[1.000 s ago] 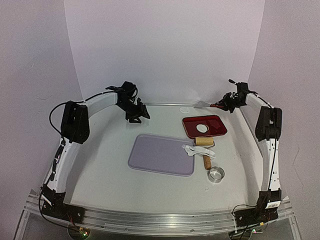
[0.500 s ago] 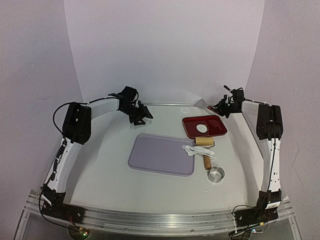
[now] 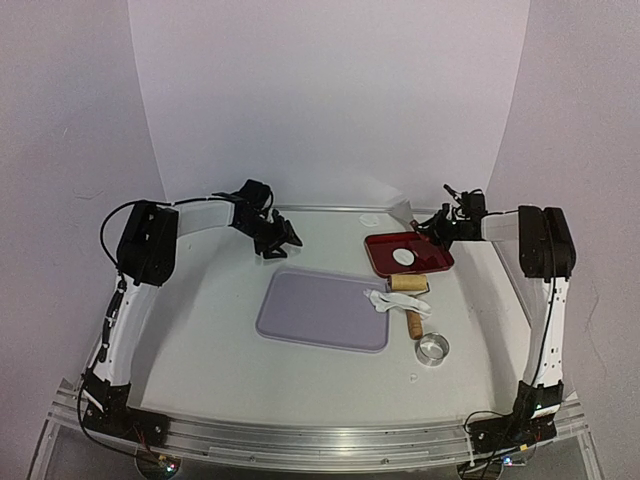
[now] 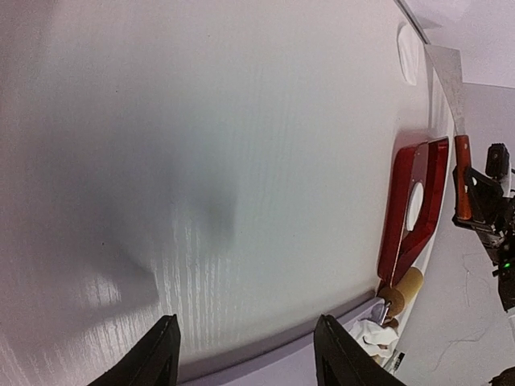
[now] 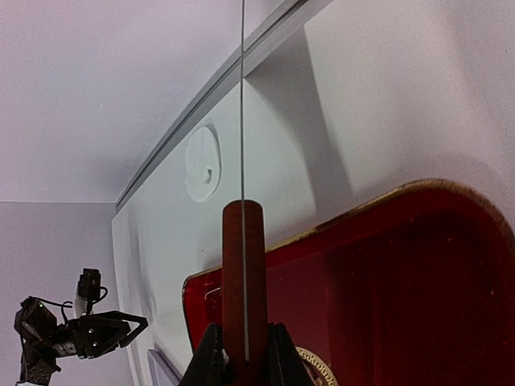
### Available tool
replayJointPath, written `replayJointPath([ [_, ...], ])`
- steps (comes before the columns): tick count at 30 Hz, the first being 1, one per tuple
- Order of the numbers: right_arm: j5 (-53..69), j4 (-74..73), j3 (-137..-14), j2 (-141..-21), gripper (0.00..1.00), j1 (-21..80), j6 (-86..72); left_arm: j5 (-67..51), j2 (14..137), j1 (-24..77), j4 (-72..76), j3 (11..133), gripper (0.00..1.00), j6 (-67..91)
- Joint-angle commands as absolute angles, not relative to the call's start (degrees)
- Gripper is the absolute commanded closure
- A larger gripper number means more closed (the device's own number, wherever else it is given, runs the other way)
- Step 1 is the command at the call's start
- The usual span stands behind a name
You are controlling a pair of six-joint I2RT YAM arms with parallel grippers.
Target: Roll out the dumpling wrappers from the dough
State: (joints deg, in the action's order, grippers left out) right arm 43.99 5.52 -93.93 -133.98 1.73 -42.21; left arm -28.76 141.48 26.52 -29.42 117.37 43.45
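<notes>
A: Left jaws?
B: Standing apart, gripping nothing, hovering over bare desk (image 3: 220, 300) just past the purple mat's (image 3: 320, 310) far-left corner.
A: Right jaws?
B: Clamping the red-brown handle of a scraper (image 5: 243, 273), hanging over the red tray's (image 3: 435, 250) far-right corner.
A: Task items?
B: One dumpling wrapper (image 3: 405, 257) is lying in the tray. Dough scraps (image 3: 385, 300) are sitting at the mat's right edge, against the wooden roller (image 3: 408, 284).
</notes>
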Motion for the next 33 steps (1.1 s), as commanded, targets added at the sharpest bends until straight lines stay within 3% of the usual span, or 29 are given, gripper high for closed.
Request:
replayJointPath([
  [1,48.54,10.70,-91.22,-126.58,1.00,2.29,-45.35,-28.42,134.67,26.53,-27.73,115.48,0.42,41.54],
  [6,48.83,9.64,-89.95,-125.93,1.00,2.29,-45.45,-27.95,132.37,26.54,-28.14,113.57,0.42,39.84],
  [21,50.16,0.43,-98.53,-138.30,1.00,4.48,-40.76,-27.72,126.30,26.58,-29.54,105.94,0.43,37.33],
  [33,58.70,-2.92,-93.15,-134.70,1.00,7.88,-37.46,-26.73,123.87,26.59,-29.87,103.06,0.43,36.27],
])
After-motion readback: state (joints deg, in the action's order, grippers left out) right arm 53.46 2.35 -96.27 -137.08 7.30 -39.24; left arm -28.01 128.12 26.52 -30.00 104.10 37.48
